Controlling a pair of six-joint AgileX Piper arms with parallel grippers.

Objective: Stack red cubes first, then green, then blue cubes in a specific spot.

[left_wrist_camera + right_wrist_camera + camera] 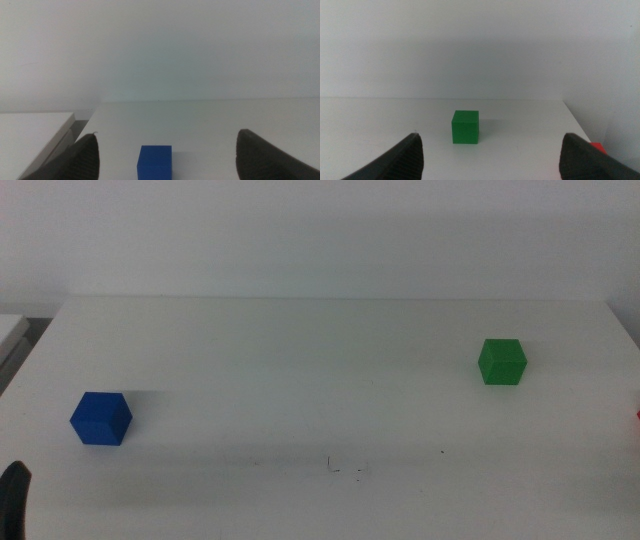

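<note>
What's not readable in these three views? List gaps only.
- Small solid red cube: right wrist view shows only a corner behind the right gripper's jaw; middle view shows only a red speck at the right edge.
- Left gripper: in the middle view only a dark tip shows at the bottom-left corner.
- Small solid blue cube: its base is cut by the left wrist picture's edge.
- Stacking spot: only a faint table mark, too small to read.
</note>
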